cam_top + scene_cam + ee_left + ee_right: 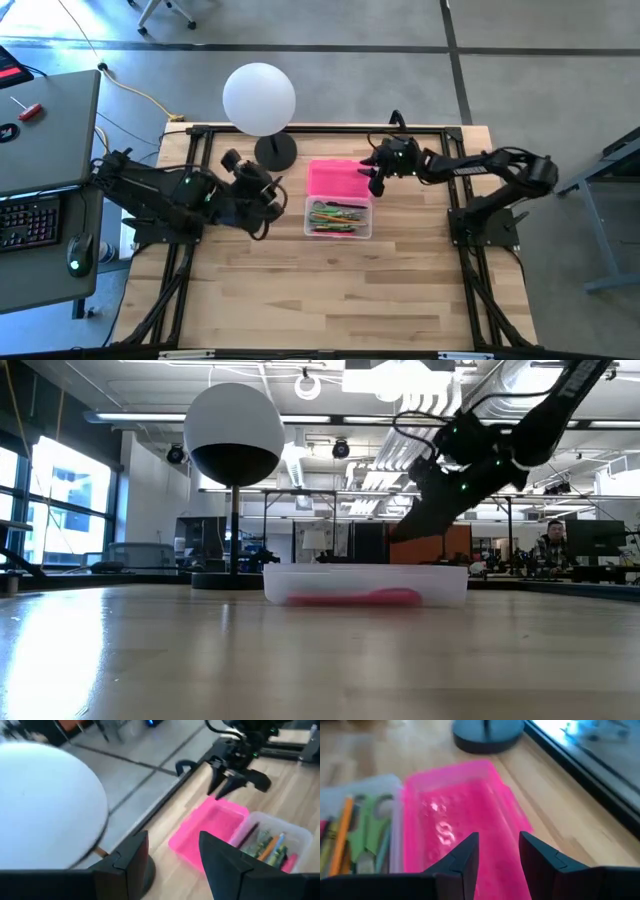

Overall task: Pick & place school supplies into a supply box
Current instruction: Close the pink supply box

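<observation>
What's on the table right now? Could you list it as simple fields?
box: clear box mid-table, open, pens and scissors inside
lid: pink lid lying beside the box, toward the lamp
lamp: white globe lamp at the far edge
left gripper: open, beside the box
right gripper: open, above the lid's edge

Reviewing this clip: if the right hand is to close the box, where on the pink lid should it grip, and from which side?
Probably the pink lid's free long edge, the one farthest from the supply box, approached from above. The lid lies open flat, joined along the box side, and the right hand is open over it.
</observation>
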Robot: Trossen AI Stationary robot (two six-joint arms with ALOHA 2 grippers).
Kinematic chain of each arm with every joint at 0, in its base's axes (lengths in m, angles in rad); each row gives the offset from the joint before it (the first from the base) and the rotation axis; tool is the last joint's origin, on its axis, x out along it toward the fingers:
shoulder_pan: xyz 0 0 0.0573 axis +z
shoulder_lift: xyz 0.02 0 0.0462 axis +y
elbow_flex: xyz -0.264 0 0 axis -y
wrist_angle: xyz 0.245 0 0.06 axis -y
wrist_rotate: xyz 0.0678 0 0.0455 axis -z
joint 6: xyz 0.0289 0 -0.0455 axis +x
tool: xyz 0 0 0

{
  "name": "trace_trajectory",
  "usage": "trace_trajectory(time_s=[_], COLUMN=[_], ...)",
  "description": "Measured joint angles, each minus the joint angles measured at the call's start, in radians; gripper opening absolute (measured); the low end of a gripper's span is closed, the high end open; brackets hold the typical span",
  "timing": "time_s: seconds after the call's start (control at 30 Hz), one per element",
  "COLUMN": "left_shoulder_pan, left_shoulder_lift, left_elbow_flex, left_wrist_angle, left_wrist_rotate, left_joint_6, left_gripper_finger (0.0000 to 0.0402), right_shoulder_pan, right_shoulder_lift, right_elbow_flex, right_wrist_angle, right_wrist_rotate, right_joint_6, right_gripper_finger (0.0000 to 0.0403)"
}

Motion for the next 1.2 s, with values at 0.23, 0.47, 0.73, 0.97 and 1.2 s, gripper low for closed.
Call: trace_trajectory(time_s=[0.23, 0.47, 0.73, 0.97, 1.2], left_shoulder_pan=[0.022, 0.007, 0.009, 0.009, 0.009], left_shoulder_lift=[0.002, 0.008, 0.009, 0.009, 0.009], left_elbow_flex=[0.000, -0.001, -0.001, -0.001, -0.001], left_wrist_angle=[0.016, 0.061, 0.071, 0.071, 0.070], left_wrist_rotate=[0.146, 0.255, 0.213, 0.181, 0.181], left_joint_6=[-0.098, -0.150, -0.144, -0.142, -0.142], left_gripper_finger=[0.0207, 0.0207, 0.0207, 0.0207, 0.0207], right_shoulder_pan=[-0.084, -0.083, -0.103, -0.136, -0.141], right_shoulder_lift=[0.143, 0.173, 0.172, 0.172, 0.178], right_elbow_flex=[0.028, 0.083, 0.112, 0.112, 0.112], right_wrist_angle=[0.005, -0.021, -0.137, -0.161, -0.190], right_wrist_rotate=[0.026, 0.090, 0.083, 0.083, 0.047], right_joint_6=[-0.027, -0.058, -0.134, -0.119, -0.133], right_gripper_finger=[0.0119, 0.0119, 0.0116, 0.0086, 0.0053])
